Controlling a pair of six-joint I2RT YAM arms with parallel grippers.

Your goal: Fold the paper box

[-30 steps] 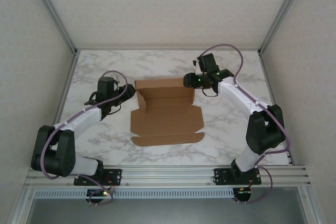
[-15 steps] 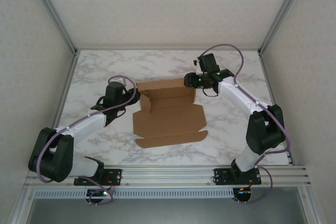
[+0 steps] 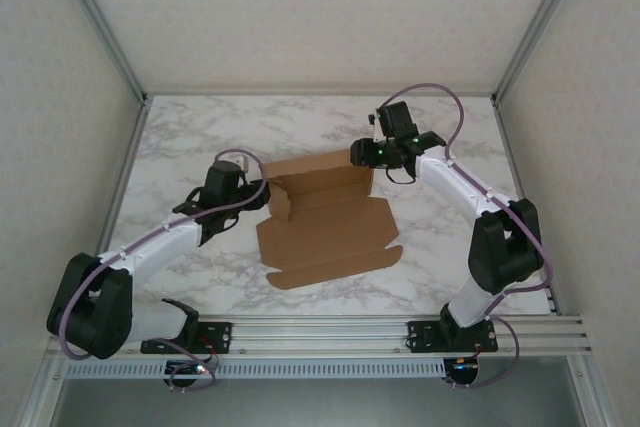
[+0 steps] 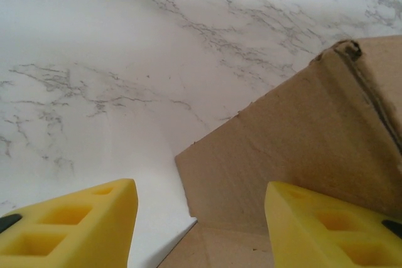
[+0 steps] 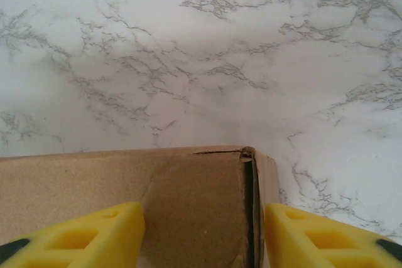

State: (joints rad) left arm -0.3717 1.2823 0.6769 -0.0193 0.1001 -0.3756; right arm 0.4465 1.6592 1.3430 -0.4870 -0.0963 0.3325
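Observation:
The paper box (image 3: 325,227) lies in the middle of the table as a brown sheet, its back and side walls partly raised and its front flap flat. My left gripper (image 3: 258,192) is at the box's back left corner. In the left wrist view it (image 4: 200,227) is open, with a raised cardboard flap (image 4: 301,142) between and beyond its yellow fingers (image 4: 75,224). At the back right corner my right gripper (image 3: 358,154) is also open. It (image 5: 204,236) straddles that folded corner (image 5: 188,192) from above, with the side wall close to the right finger.
The marble table (image 3: 200,127) is walled in by white panels on three sides. An aluminium rail (image 3: 320,332) carrying both arm bases runs along the near edge. Bare marble lies behind and on both sides of the box.
My left arm has moved slightly right and toward the near edge, at the box's back left corner. The box has turned slightly, its front flap swinging right. The right arm has stayed put.

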